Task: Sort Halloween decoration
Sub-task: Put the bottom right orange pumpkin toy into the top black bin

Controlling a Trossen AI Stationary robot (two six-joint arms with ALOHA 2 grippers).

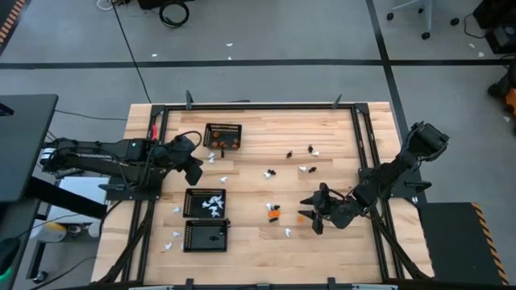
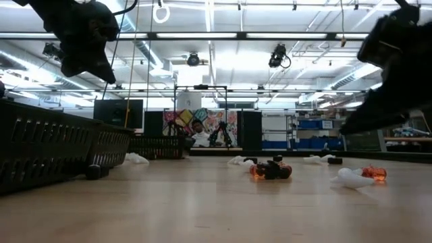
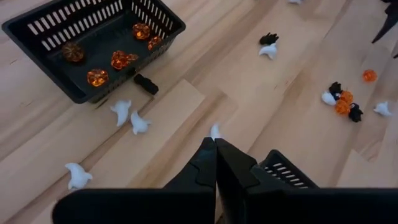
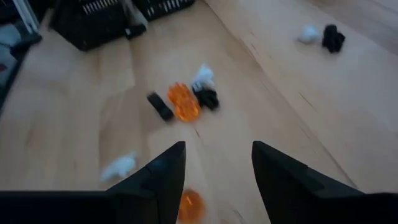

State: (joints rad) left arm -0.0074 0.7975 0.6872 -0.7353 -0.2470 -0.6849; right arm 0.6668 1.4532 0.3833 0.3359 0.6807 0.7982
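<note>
Small rounded orange plastic piece (image 4: 190, 204) lies on the wooden table (image 1: 339, 161) under the spread right gripper (image 4: 214, 180). Prob. light, hard, slick (pinch across its middle). Left gripper (image 3: 215, 163) closed, empty, near the black mesh basket of orange pieces (image 3: 43, 25).

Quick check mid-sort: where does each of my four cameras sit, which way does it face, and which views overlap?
High: overhead, straight down on the table; both arms show.
Low: tabletop height, facing the room; arms hang in from above.
Left wrist: behind the shut left claw, toward the basket of orange pieces.
Right wrist: behind the open right claw, over an orange piece.
Shared: the orange, white and black cluster shows in both wrist views.
</note>
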